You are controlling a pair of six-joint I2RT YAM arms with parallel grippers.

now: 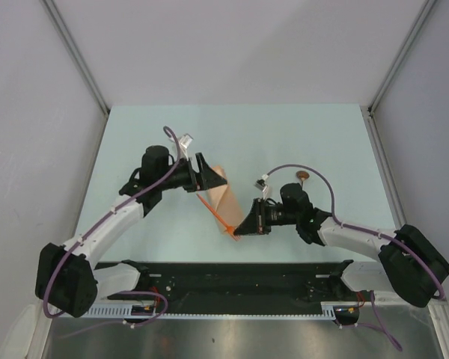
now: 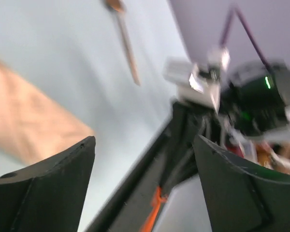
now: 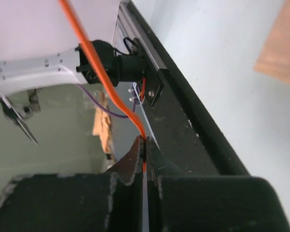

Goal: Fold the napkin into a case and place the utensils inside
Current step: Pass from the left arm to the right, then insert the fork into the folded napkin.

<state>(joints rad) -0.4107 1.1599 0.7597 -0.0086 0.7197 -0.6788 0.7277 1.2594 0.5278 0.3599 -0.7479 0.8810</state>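
while the right gripper (image 1: 243,226) is pinched shut on a thin orange utensil, the left gripper (image 1: 203,173) stands wide open with nothing between its jaws, at the cloth's 10 o'clock corner. the napkin (image 1: 226,196) sits partly lifted near the centre of the table (image 1: 172,134), so the fold looks half made, with no case yet. one utensil (image 1: 303,177) lies at 2 o'clock of the right gripper. next, the pinched utensil likely needs drawing across and laying flat; open room lies toward 12 o'clock, while the black rail (image 1: 239,273) at 6 o'clock is near
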